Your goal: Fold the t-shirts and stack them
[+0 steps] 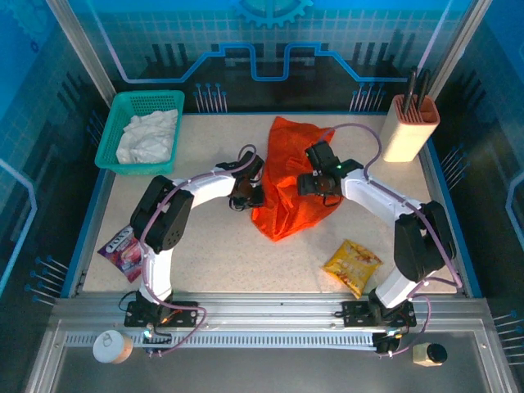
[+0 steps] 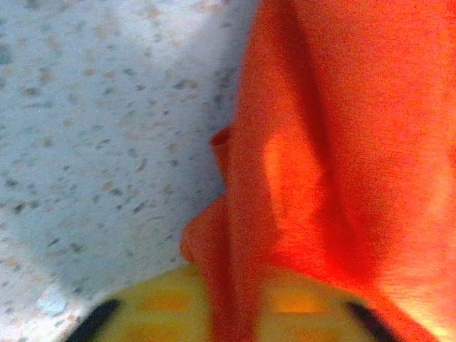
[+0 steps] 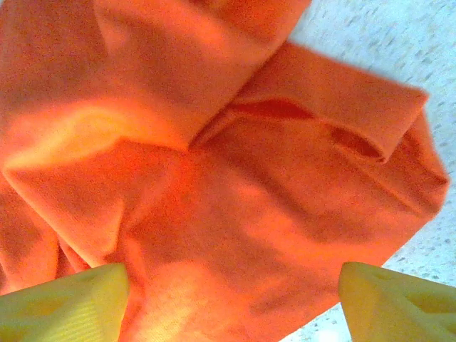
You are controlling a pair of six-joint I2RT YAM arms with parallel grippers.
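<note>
The orange t-shirt (image 1: 286, 180) lies crumpled in the middle of the table. My left gripper (image 1: 246, 196) sits at its left edge. In the left wrist view the yellow fingers (image 2: 164, 306) of the left gripper (image 2: 231, 313) are shut on a fold of the orange t-shirt (image 2: 342, 142). My right gripper (image 1: 323, 192) hovers over the shirt's right side. In the right wrist view the right gripper (image 3: 231, 299) stands open, its fingertips (image 3: 64, 303) wide apart above the rumpled orange t-shirt (image 3: 235, 178). The white t-shirt (image 1: 147, 135) lies bunched in the green basket (image 1: 147, 96) at the back left.
A yellow snack packet (image 1: 352, 266) lies at the front right and a purple packet (image 1: 119, 246) at the left edge. A beige holder (image 1: 409, 127) with dark utensils stands at the back right. Speckled tabletop (image 1: 221, 262) lies in front of the shirt.
</note>
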